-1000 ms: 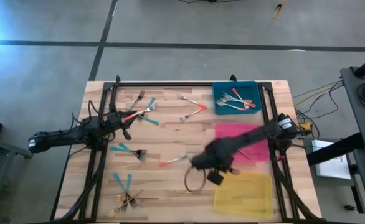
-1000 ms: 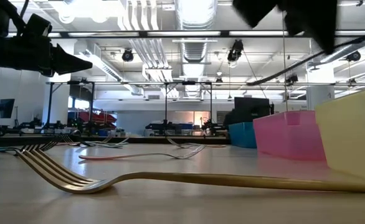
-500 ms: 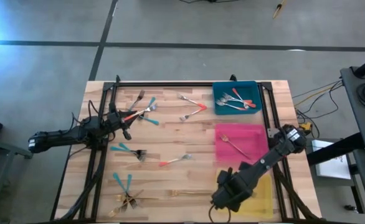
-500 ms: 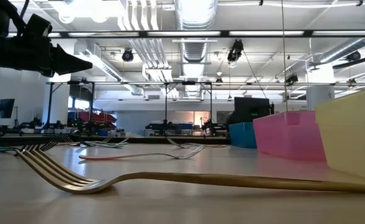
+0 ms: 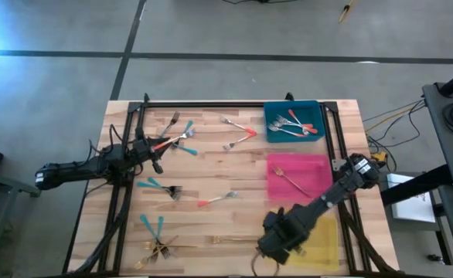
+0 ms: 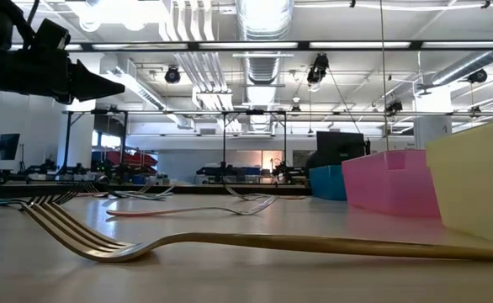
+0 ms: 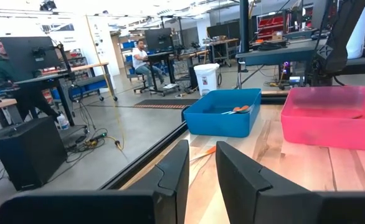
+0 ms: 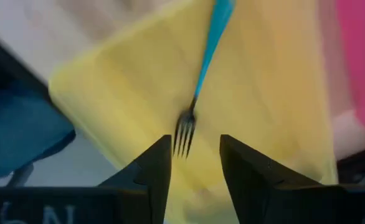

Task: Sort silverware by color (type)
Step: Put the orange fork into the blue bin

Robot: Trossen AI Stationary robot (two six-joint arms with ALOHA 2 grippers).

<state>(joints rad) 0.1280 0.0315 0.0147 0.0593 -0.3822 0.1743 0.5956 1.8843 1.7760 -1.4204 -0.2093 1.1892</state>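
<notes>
My right gripper (image 5: 282, 235) hangs over the near left corner of the yellow tray (image 5: 328, 241), open and pointing down. Past its fingertips (image 8: 195, 146) a teal-handled fork (image 8: 202, 74) shows against the tray's floor, apart from both fingers. Whether it lies there or is in the air I cannot tell. My left gripper (image 5: 154, 147) is raised at the table's left, open by a narrow gap with nothing in it, above a cluster of forks (image 5: 182, 133). More forks lie flat on the wood: teal (image 5: 155, 184), gold (image 5: 230, 240), red-handled (image 5: 215, 200).
The blue tray (image 5: 270, 123) at the far right holds red-handled forks. The pink tray (image 5: 273, 166) holds one gold fork (image 5: 291, 181). Teal forks (image 5: 153, 225) and a gold pile (image 5: 161, 249) lie near left. A black frame rail edges the table.
My right gripper has swung from the table's middle toward the near edge and right, and now stands over the yellow tray's near left corner. It has left the low view. My left arm has kept still.
</notes>
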